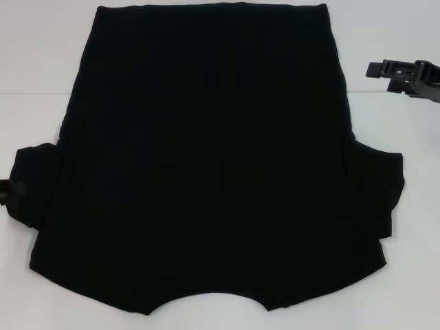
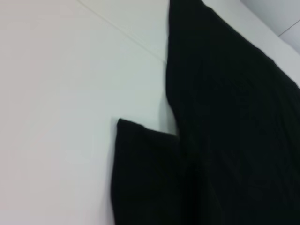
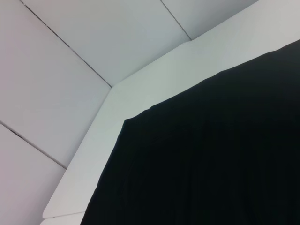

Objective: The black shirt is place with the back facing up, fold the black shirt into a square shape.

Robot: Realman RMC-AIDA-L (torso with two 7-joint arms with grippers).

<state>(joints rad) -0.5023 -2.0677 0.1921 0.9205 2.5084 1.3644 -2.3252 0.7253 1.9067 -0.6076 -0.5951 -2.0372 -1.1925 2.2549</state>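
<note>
Right gripper (image 1: 405, 74) hangs over the bare white counter (image 1: 34, 75) at the far right, just off the black shirt's (image 1: 206, 172) right edge near its far corner, touching no fabric; jaw opening can't be told from this angle, nothing visibly held. Left gripper (image 1: 8, 191) is only a dark sliver at the left frame edge, right at the shirt's left sleeve (image 1: 34, 185); can't tell whether it has the fabric or how its fingers stand. Shirt lies flat, spread across the middle of the counter, plain black side up, straight hem at the far edge, curved neckline notch at the near edge, both sleeves bunched out to the sides. No print, label or lettering readable on the exposed side. Left wrist view: sleeve corner (image 2: 140, 173) lying on the white surface beside the body panel. Right wrist view: one shirt corner (image 3: 140, 126) near the counter's angled edge, tiled floor (image 3: 70, 56) beyond.
</note>
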